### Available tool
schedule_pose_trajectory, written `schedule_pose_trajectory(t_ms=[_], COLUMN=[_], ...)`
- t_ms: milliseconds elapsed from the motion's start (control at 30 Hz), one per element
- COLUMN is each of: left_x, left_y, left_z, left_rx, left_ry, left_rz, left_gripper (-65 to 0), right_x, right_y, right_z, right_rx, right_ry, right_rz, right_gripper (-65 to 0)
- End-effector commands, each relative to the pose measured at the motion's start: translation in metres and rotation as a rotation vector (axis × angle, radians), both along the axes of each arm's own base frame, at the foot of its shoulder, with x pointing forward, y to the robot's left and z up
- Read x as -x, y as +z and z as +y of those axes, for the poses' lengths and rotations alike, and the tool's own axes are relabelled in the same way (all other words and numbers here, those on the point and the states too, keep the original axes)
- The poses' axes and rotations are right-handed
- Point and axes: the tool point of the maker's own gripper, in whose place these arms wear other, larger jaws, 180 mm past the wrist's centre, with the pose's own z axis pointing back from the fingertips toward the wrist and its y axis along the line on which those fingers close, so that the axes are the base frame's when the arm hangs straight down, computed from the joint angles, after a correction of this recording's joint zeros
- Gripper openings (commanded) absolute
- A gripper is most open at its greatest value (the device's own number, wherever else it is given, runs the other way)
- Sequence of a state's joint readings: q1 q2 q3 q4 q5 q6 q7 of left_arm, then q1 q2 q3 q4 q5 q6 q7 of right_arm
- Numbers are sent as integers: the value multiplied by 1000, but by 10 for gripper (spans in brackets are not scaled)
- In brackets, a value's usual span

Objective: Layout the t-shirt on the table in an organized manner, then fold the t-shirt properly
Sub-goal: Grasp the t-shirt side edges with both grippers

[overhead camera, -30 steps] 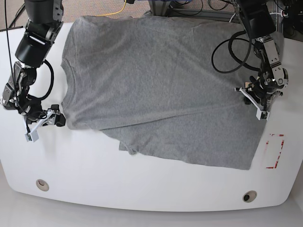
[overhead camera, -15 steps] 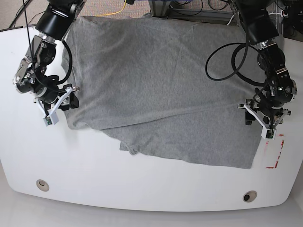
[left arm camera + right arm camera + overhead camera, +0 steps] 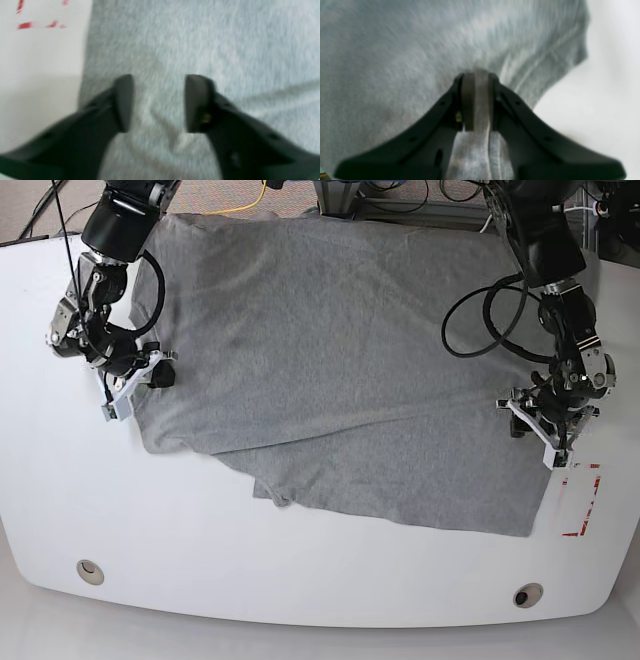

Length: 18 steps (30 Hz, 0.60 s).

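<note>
The table (image 3: pixel 300 580), a wide glossy white top with curved edges, fills most of the base view, and the t-shirt (image 3: pixel 340 360) covers much of its far half, lying largely flat with its far edge reaching the table's back edge. The grey fabric is not fully squared: along the near side one layer overlaps another, making a diagonal crease line, and a small folded bit sticks out toward the near edge at the base view's lower left of the cloth. Just off the shirt's near corner, on the base view's right, sits a red tape outline (image 3: pixel 580 500) on the bare white surface, and two round metal grommets (image 3: pixel 89 570) sit near the table's front edge, well apart from each other. The right gripper (image 3: pixel 477 100) is at the shirt's edge on the base view's left, its fingers pressed together on a raised ridge of grey fabric (the wrist view shows the cloth pinched between the pads). The left gripper (image 3: pixel 157 100) is over the opposite side edge of the shirt, fingers spread with fabric showing between them; whether the tips touch the cloth is hard to judge in the blurred wrist view.
</note>
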<state>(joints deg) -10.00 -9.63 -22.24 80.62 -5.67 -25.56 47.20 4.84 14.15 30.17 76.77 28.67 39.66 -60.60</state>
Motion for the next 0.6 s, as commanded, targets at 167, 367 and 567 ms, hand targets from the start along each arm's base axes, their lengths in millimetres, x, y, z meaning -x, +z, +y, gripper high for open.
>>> schedule_pose_trajectory(t_ms=[167,367,567], left_x=[-10,-8,-9], left_y=[-22,-28,-32], left_z=[0,-5,-18], left_rx=[37,43,37], left_ry=[-14,-24,-63], left_rz=[47,64,80], left_gripper=[-543,-543,-543], right_x=[-19,-21,-29], right_y=[1,-13,-18], right_z=[-6,-19,-55], right_rx=[-41,-63,-68], right_ry=[-22,-60,-141], right_rz=[-69,-57,-51], right_gripper=[-561,-561,-561])
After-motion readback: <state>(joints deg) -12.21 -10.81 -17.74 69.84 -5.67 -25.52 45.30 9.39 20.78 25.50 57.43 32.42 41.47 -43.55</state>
